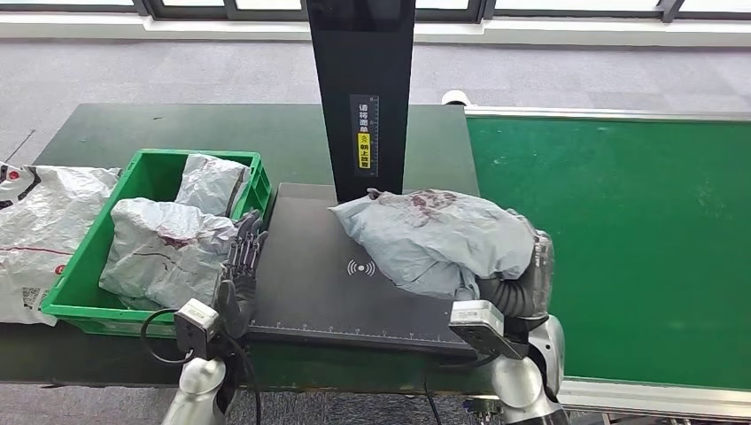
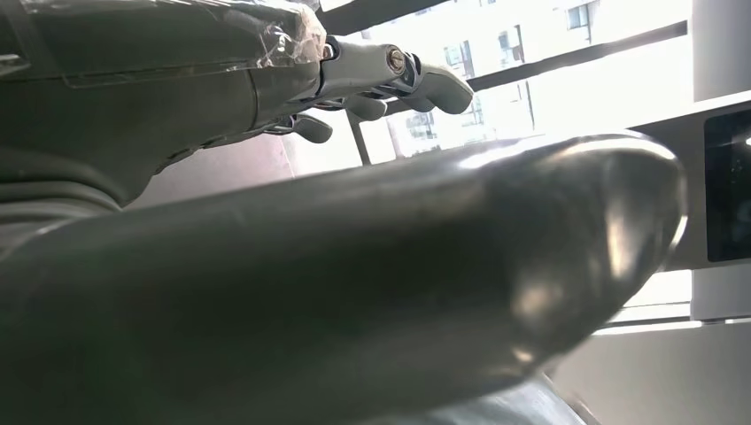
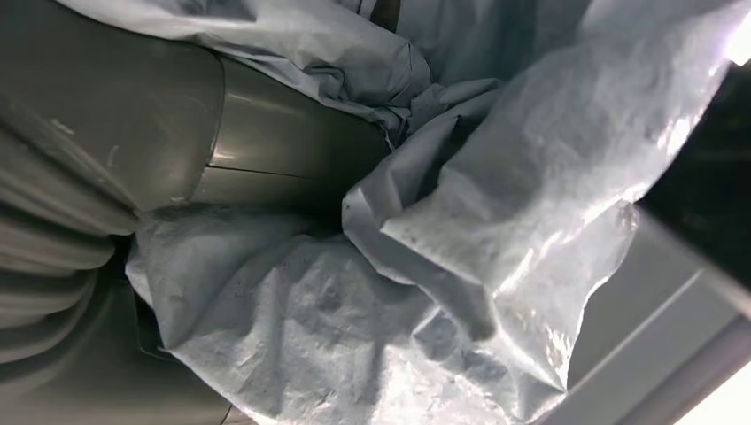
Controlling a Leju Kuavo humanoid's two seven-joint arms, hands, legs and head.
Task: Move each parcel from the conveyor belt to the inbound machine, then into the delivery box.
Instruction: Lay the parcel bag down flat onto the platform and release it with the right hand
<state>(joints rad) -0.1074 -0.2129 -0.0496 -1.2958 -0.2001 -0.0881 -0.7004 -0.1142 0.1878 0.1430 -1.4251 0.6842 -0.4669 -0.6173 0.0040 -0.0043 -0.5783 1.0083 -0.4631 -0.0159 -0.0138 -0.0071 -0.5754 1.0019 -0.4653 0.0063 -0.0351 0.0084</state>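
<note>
held above the inbound machine (image 1: pixel 310 292) for scanning, the grey parcel (image 1: pixel 434 235) is being gripped by the right hand (image 1: pixel 518 283), while the left hand (image 1: pixel 241 266) is waiting open-fingered beside the green delivery box (image 1: pixel 89 266).

Black scanner post (image 1: pixel 361 88) behind the grey parcel (image 1: pixel 434 237); bare scan plate (image 1: pixel 305 274) leftward to the green crate (image 1: pixel 89 297).

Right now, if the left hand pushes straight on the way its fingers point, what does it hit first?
Likely nothing close by; the left hand points up along the box's near corner. Depth is unclear.
</note>
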